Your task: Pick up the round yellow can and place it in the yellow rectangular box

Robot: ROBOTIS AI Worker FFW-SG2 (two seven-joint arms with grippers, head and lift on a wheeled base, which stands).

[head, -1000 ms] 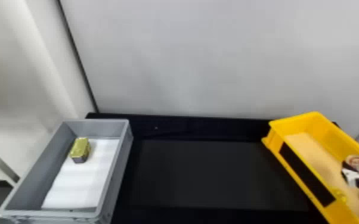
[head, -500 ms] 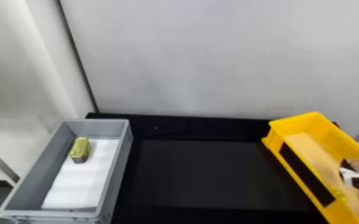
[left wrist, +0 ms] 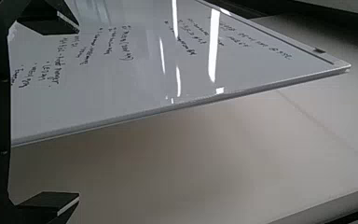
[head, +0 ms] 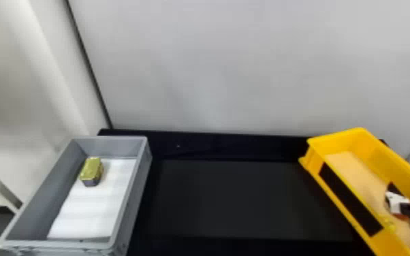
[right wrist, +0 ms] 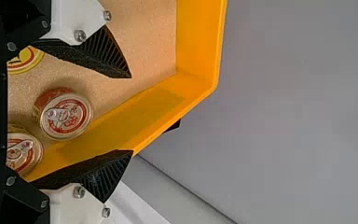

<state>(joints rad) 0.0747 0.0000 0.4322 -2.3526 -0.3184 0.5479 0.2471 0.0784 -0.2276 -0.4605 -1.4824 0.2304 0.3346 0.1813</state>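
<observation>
Round yellow can [right wrist: 25, 60], partly hidden inside the yellow box [right wrist: 158, 112], is probably stiff, light and a bit slick; pinch its sides. The right gripper [right wrist: 131, 114] gapes above, empty; the left gripper [left wrist: 79, 113] is spread too. Beyond: tan liner [right wrist: 142, 42], black table [head: 231, 201], pale wall [head: 248, 68].

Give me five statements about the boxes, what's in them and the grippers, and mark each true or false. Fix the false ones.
1. The gold-topped tin sits in the grey box. True.
2. The right gripper is clamped on a can. False: the right gripper is open and grips nothing.
3. At least two pull-tab cans are in the yellow box. True.
4. The grey box stands to the robot's right of the yellow box. False: it is to the left.
5. The left gripper is shut. False: the left gripper is open.
</observation>
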